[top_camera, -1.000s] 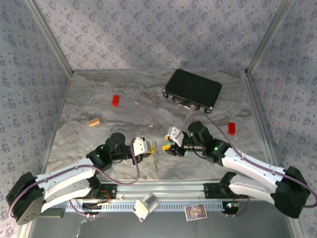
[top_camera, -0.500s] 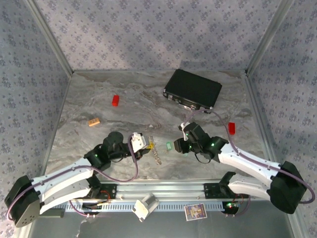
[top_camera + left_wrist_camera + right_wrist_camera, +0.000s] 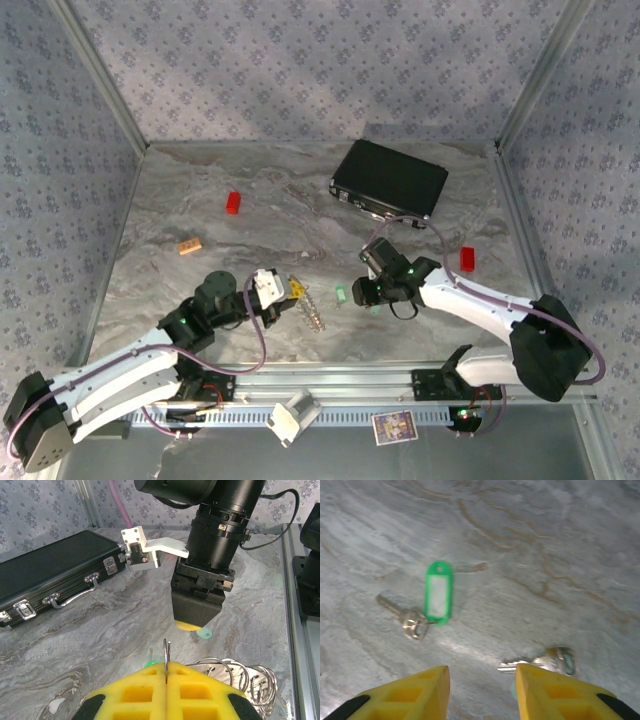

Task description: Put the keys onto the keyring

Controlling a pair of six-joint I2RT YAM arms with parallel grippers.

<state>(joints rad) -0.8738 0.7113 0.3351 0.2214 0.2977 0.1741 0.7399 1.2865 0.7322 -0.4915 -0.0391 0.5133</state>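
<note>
The grey marbled bench (image 3: 290,225) carries a black case (image 3: 390,182) at its far side, a red block (image 3: 233,203) and an orange-tan block (image 3: 190,246) at left, and a second red block (image 3: 467,259) at right. Near the middle lie a key (image 3: 405,617) joined to a green tag (image 3: 438,596) and, apart from it, a second key (image 3: 547,660).

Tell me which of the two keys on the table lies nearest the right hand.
The key just beyond a fingertip of the right hand, low in its wrist view. The other key lies farther off, linked to a green tag.
</note>
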